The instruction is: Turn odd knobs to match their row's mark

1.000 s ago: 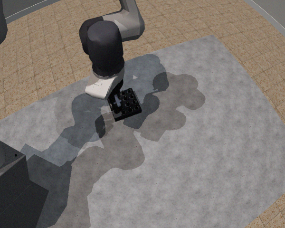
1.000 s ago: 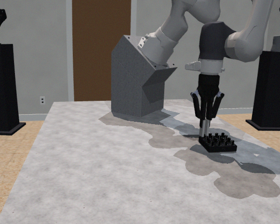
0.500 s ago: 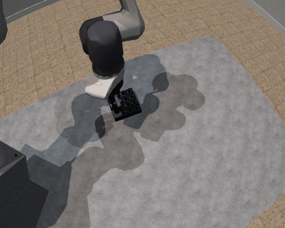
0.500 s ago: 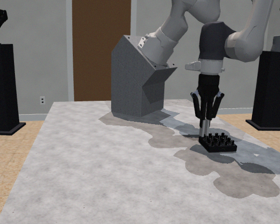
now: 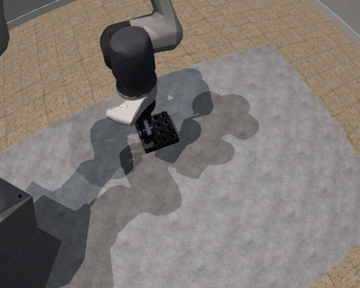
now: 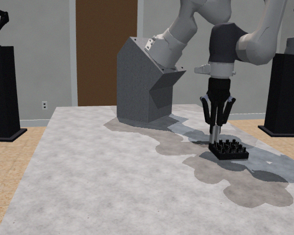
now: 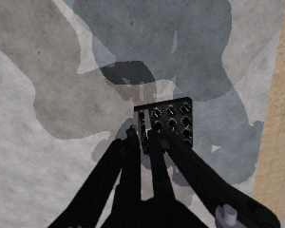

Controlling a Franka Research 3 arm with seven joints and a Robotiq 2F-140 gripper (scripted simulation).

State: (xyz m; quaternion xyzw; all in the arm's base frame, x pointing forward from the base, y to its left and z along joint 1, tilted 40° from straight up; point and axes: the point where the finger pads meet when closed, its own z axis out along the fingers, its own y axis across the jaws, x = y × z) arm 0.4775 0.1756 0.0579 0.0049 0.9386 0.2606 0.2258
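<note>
The black knob box (image 5: 162, 146) (image 6: 228, 156) (image 7: 163, 104) stands flat on the table. Its small round socket (image 6: 234, 156) faces the exterior view. My gripper (image 6: 213, 142) (image 7: 142, 117) points straight down at the box corner that is far left in the exterior view. Its pale fingers stand close together on both sides of a corner knob (image 7: 142, 116), in the row farthest from the socket; it looks like D4. The neighbouring knobs (image 7: 156, 112) (image 7: 171, 110) (image 7: 185, 108) show white lines. The held knob's line and printed names cannot be read; the fingers hide part of that row.
Other knobs (image 6: 236, 150) stand close beside the fingers. The grey robot base (image 6: 139, 83) is on the far side of the table (image 5: 267, 201) (image 6: 91, 176) in the exterior view. Arm shadows fall across the box and the table.
</note>
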